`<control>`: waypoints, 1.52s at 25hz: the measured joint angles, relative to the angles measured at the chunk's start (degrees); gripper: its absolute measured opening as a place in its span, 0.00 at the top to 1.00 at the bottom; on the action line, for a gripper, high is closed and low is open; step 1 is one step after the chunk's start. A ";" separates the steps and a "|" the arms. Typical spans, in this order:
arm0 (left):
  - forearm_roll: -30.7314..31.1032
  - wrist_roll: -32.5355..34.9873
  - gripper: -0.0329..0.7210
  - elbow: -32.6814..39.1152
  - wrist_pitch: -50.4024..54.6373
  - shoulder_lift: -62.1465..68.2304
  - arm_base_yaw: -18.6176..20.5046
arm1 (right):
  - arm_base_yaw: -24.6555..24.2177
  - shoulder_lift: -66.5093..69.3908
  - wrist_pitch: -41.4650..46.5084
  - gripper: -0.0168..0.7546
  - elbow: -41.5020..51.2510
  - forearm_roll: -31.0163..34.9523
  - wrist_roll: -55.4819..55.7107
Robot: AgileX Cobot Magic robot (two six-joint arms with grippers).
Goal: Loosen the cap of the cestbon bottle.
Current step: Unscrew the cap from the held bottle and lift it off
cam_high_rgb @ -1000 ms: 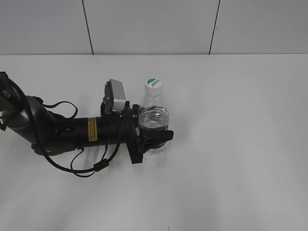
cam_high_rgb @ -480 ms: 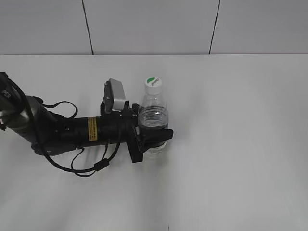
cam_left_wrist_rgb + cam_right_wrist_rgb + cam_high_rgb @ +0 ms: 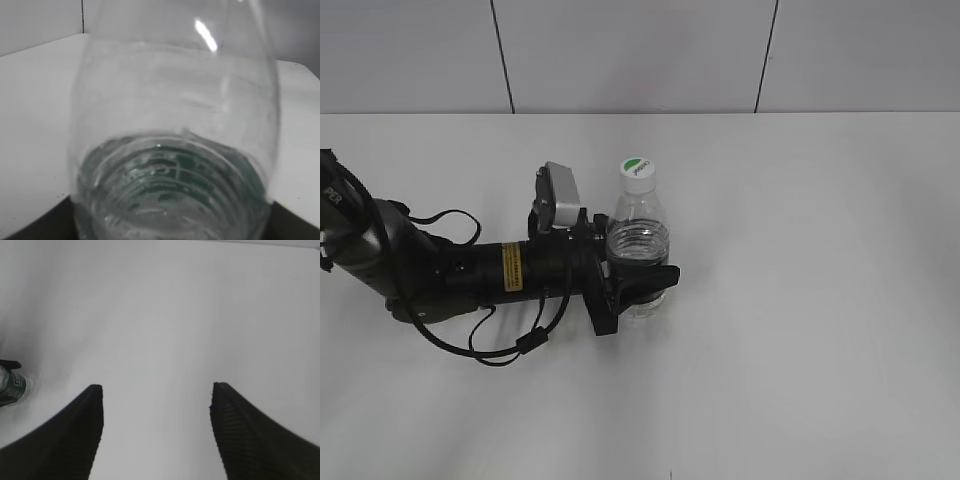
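Bottle (image 3: 638, 250) is stood upright near mid-table (image 3: 820, 300), cap (image 3: 638, 170) on, its lower body clasped by the left gripper (image 3: 640, 292). Right gripper (image 3: 156, 415) is held spread, empty, above white tabletop; grey panelled wall (image 3: 640, 55) behind.

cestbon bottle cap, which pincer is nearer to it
Left. The left pincer is clamped around the cestbon bottle below the cap; the right pincer hangs open, far off.

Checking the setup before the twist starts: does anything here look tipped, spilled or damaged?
Nothing stands out. The cestbon bottle stands upright on the white table, clamped low on its body by the left gripper, with the cap on. No spill or damage shows. The right gripper is open and holds nothing.
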 joint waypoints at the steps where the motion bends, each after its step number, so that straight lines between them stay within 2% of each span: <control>1: 0.00 0.00 0.42 0.00 0.00 0.00 0.00 | 0.00 2.72 1.66 0.31 -1.96 0.01 0.05; 6: -0.24 0.00 0.42 0.00 0.00 0.00 0.00 | 0.00 14.99 8.09 0.31 -11.26 0.06 2.07; 15: -0.44 0.00 0.42 0.00 0.00 0.00 0.00 | 0.57 31.22 8.89 0.31 -24.98 0.06 5.83; 21: -0.46 0.00 0.42 0.00 0.00 0.00 0.00 | 2.81 37.80 9.05 0.31 -28.81 -0.18 6.36; 26: -0.46 0.00 0.42 0.00 0.00 0.00 0.00 | 4.30 40.48 9.25 0.22 -29.01 -0.22 6.87; 30: -0.51 0.00 0.42 0.00 0.00 0.00 0.00 | 8.48 40.82 9.25 0.22 -29.01 -0.47 7.32; 38: -0.51 0.00 0.42 0.00 0.00 0.00 0.00 | 24.00 40.82 9.25 0.22 -29.01 -1.29 7.43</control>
